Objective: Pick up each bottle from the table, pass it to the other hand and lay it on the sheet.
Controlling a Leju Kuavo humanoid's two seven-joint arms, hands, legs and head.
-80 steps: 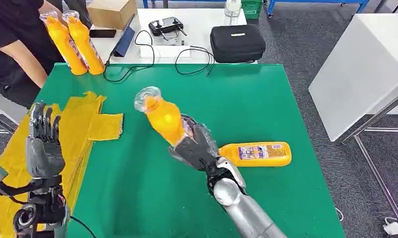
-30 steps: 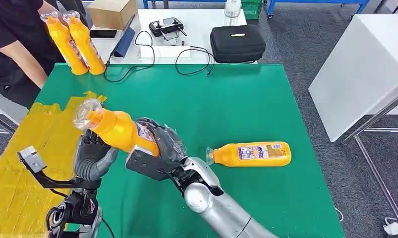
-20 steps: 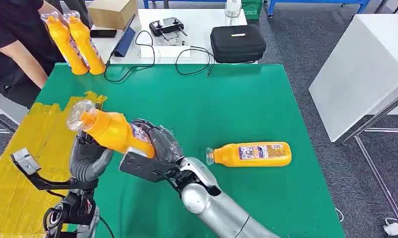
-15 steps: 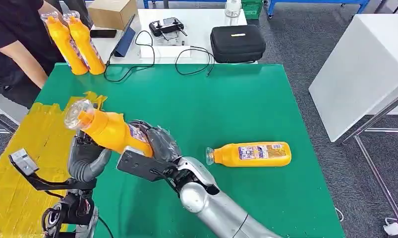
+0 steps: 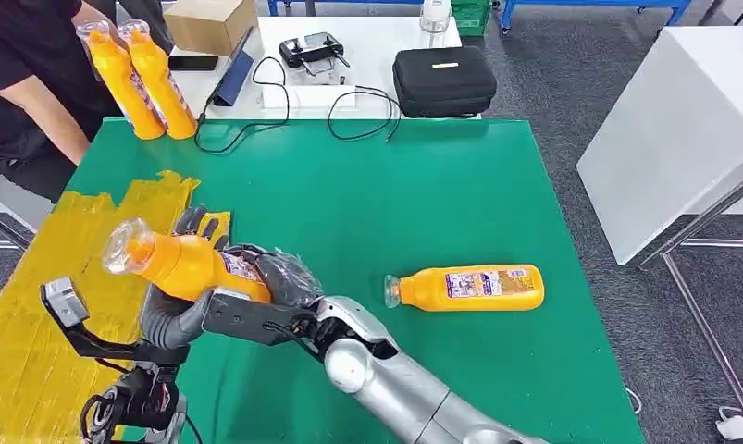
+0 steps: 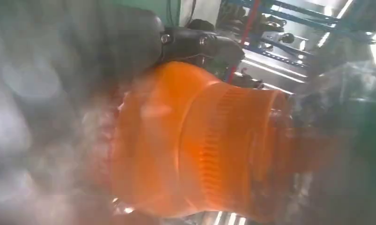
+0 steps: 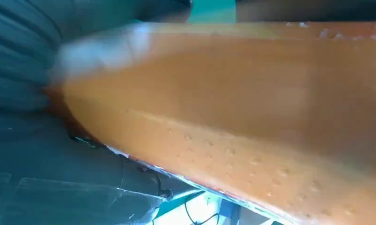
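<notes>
My right hand (image 5: 277,280) grips an orange bottle (image 5: 180,265) by its lower body and holds it tilted, cap toward the left, above the table's left side. My left hand (image 5: 170,318) sits under and behind the bottle. Its fingers (image 5: 197,223) stand straight up past the far side and its thumb lies below. The bottle's ribbed body (image 6: 200,145) looms close and blurred in the left wrist view, and its side (image 7: 246,117) lies against my right palm in the right wrist view. A second orange bottle (image 5: 469,288) lies on its side on the green table (image 5: 423,194). The yellow sheet (image 5: 34,324) covers the table's left edge.
A person at the back left is beside two upright orange bottles (image 5: 138,79) at the table's corner. Behind the table a white desk carries a black case (image 5: 443,80), a cardboard box (image 5: 210,22), a controller and cables. A white cabinet (image 5: 682,120) stands to the right.
My right hand has carried the bottle left and lower, toward the sheet. My left hand has moved sideways under it, and its fingers now stand behind the bottle.
</notes>
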